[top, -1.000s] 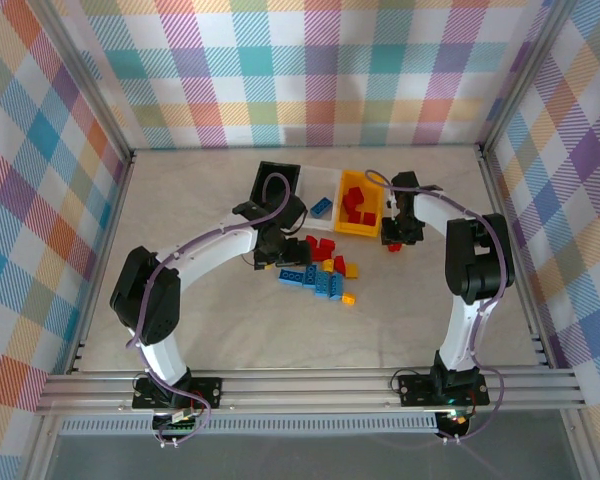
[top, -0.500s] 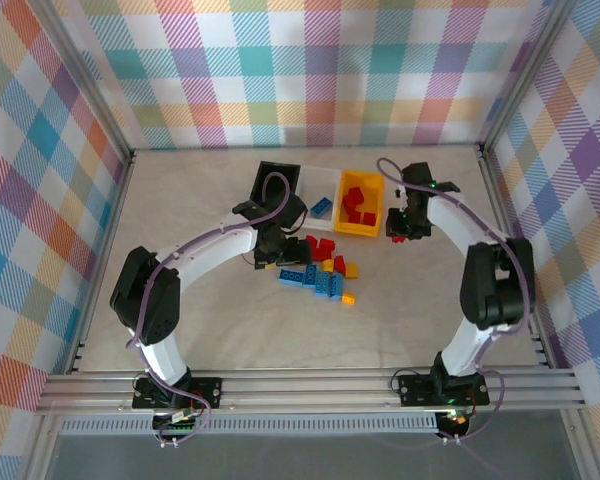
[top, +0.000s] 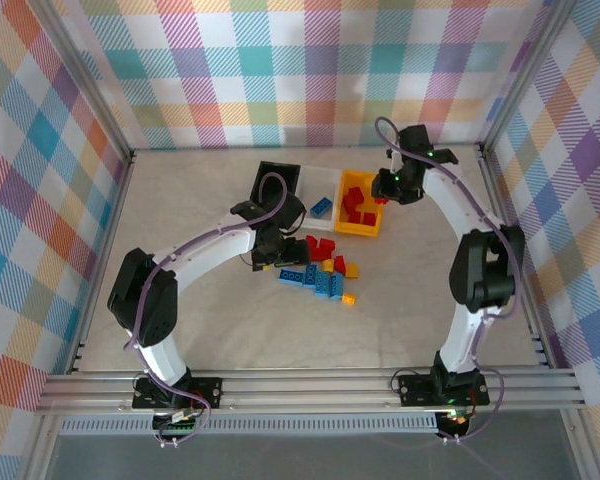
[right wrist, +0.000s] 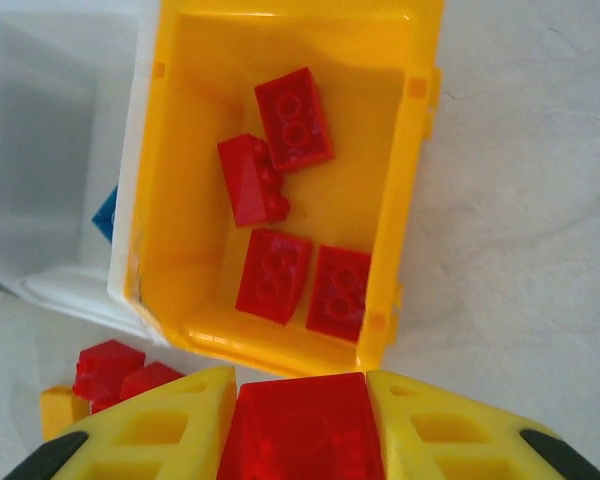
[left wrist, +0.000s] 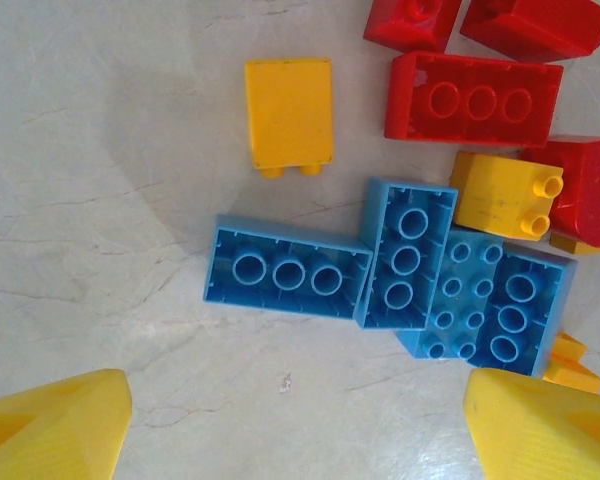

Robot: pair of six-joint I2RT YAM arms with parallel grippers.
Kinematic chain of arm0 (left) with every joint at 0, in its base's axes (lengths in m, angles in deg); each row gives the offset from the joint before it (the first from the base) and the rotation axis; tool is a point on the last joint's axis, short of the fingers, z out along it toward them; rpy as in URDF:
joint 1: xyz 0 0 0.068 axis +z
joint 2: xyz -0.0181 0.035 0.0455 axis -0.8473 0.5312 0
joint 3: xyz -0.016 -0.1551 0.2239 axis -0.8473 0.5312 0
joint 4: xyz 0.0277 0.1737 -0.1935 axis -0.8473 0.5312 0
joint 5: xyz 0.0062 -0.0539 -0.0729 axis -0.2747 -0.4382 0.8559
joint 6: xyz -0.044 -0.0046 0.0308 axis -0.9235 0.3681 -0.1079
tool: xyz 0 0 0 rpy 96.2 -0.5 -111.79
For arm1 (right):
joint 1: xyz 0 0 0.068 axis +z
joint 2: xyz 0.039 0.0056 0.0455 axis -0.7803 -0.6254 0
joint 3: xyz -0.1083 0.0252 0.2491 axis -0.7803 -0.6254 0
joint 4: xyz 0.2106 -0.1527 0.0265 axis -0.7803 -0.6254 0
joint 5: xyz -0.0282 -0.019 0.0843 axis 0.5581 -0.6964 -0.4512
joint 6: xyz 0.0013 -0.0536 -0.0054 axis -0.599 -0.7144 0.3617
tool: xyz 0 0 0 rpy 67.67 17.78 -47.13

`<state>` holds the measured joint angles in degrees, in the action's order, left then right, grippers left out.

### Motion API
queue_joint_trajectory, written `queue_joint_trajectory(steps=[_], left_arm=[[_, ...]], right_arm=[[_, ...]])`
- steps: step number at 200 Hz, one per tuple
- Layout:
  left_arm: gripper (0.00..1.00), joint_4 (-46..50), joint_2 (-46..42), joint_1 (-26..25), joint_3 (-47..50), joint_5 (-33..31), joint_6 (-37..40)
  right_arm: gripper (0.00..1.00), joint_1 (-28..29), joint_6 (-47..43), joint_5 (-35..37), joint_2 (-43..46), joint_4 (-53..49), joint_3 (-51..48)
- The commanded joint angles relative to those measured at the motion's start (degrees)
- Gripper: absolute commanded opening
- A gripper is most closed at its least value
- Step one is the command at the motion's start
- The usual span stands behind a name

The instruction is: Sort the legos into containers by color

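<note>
Right gripper (right wrist: 300,415) is pinched on a red brick (right wrist: 300,445), which sits clamped between the two yellow fingers (right wrist: 160,430) with its faces against both pads. Seen from the right wrist, the yellow bin (right wrist: 405,150) lies directly ahead of the fingertips. Its near rim is just beyond the held brick, and its long axis runs away from the gripper with a slight tilt. The open cavity is unobstructed and holds four red bricks (right wrist: 273,275), with bare floor between them and along the far end. In the top view, this gripper hangs at the bin's right rim, toward the far end. The brick therefore appears to be at the rim rather than over the middle of the cavity. The coming move is judged to be a short travel leftward across that rim, followed by release. Clearing the wall is the condition to verify first. The white bin (right wrist: 70,240) touches the yellow bin on its left side, so an overshoot would put the brick in the wrong compartment. The right arm is clearly the nearer one to this bin. The left gripper (left wrist: 290,440) is spread wide above the blue bricks (left wrist: 405,255) of the loose pile on the table (left wrist: 100,200), well apart from the bin.
</note>
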<state>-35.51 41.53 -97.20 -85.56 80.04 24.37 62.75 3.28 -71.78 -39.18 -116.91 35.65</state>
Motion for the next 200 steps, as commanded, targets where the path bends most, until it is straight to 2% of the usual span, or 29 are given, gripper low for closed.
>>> queue_joint_trajectory(steps=[1,50,67,84,108,146,172,200], left_arm=[[0.87,2.60,-1.65,0.72,-0.26,1.25,2.29],[0.87,2.81,-0.09,6.11,-1.19,6.38,6.65],[0.87,2.62,0.54,8.17,-0.80,8.45,8.27],[0.87,2.89,1.72,9.72,-0.55,9.99,9.51],[0.86,1.42,3.23,10.76,0.15,12.72,11.47],[0.86,-1.15,5.82,11.55,1.32,15.63,15.15],[0.85,-1.62,8.41,11.71,0.90,17.56,16.04],[0.85,-2.56,9.00,11.94,1.21,18.44,15.89]], right_arm=[[0.29,0.66,1.04,-0.38,-4.62,-2.87,5.11],[0.31,1.94,3.00,1.23,-14.22,-7.12,16.02],[0.38,2.28,4.68,1.77,-15.64,-8.17,17.43],[0.50,2.76,5.70,2.17,-15.34,-8.58,17.63],[0.56,3.69,5.81,4.20,-13.24,-10.71,17.67],[0.58,6.39,10.02,4.46,-3.62,-9.81,7.61],[0.58,11.19,13.87,3.07,3.50,-8.05,-1.53],[0.60,16.76,14.54,-0.41,7.45,-7.53,-8.12]])
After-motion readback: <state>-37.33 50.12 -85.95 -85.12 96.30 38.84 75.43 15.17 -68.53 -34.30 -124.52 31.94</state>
